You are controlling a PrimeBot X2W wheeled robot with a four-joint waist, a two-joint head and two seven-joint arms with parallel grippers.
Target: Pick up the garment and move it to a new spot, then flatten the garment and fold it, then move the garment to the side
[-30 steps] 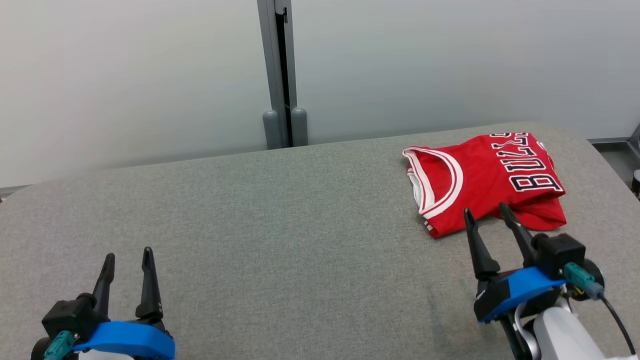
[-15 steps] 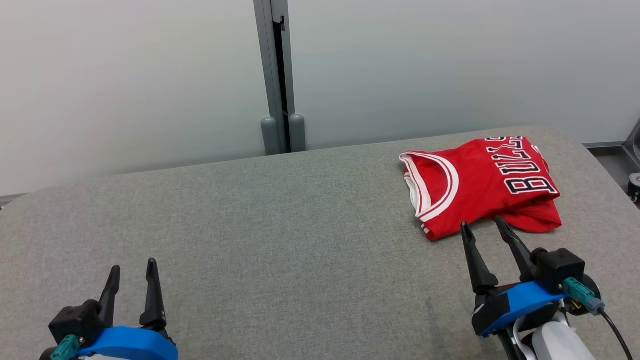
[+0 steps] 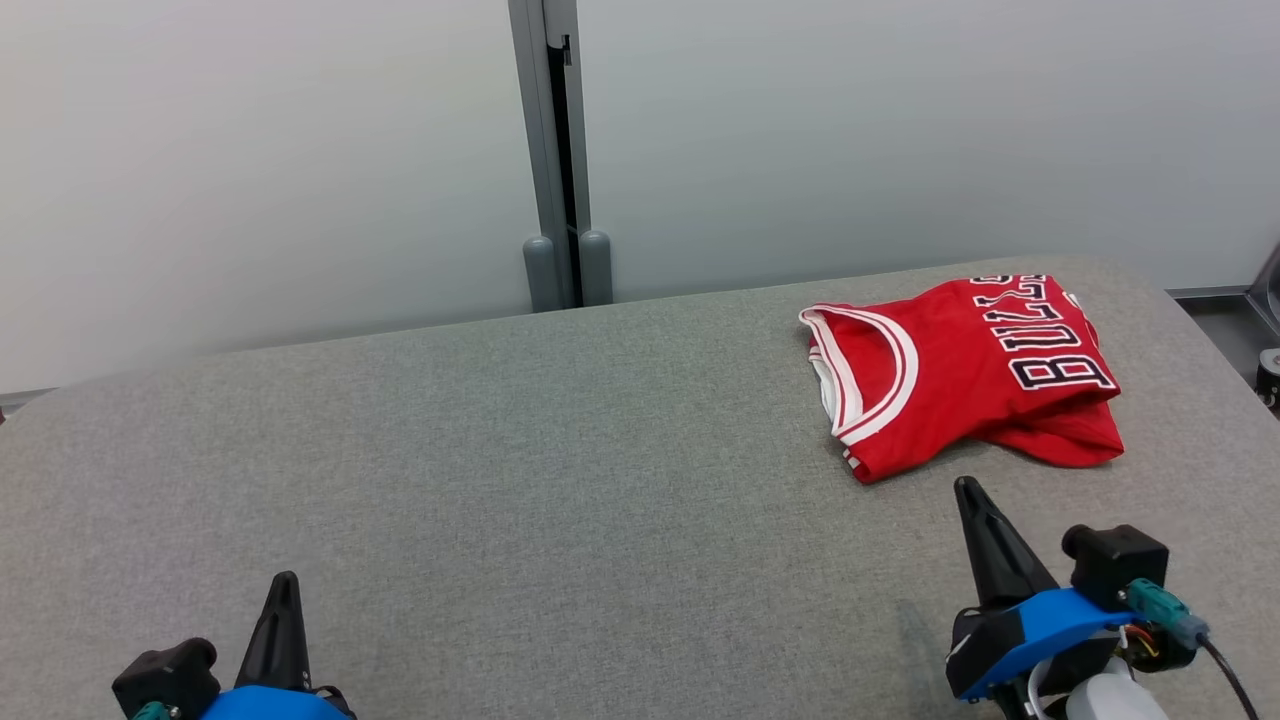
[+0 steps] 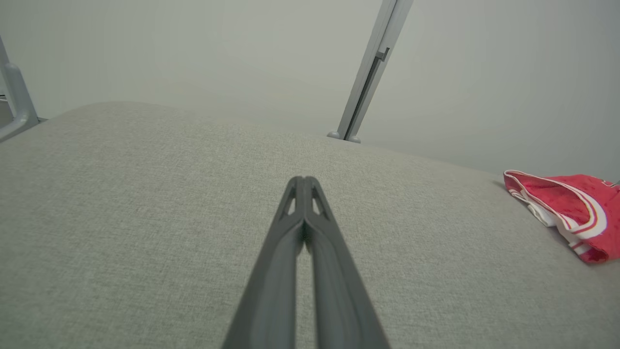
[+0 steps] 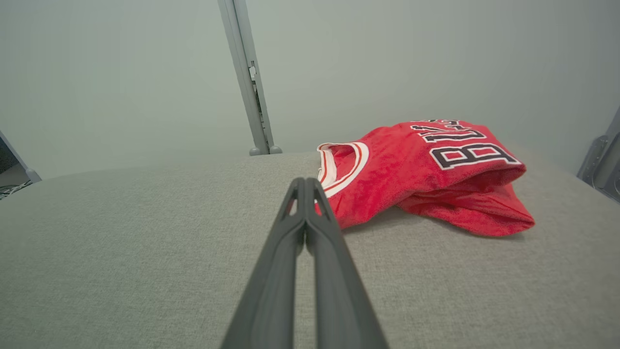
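Observation:
The garment point(image 3: 960, 370) is a red sleeveless jersey with white trim and dark lettering, lying folded at the far right of the grey table point(image 3: 560, 450). It also lies ahead and right in the right wrist view point(image 5: 426, 169), and its collar end sits at the right edge of the left wrist view point(image 4: 571, 208). My right gripper point(image 3: 968, 488) is shut and empty, just short of the jersey's near edge; its tips point(image 5: 304, 183) meet. My left gripper point(image 3: 285, 580) is shut and empty at the near left, far from the jersey, tips together point(image 4: 303, 180).
A grey post point(image 3: 560, 160) with two rounded feet stands behind the table's far edge against a pale wall. The table's right edge drops away past the jersey, with metal framing point(image 5: 600, 165) beyond. Bare grey cloth spreads across the left and middle.
Both grippers have gone from open to shut with nothing in them and have drawn back toward the near edge. The right one has pulled away from the jersey. The jersey has not moved.

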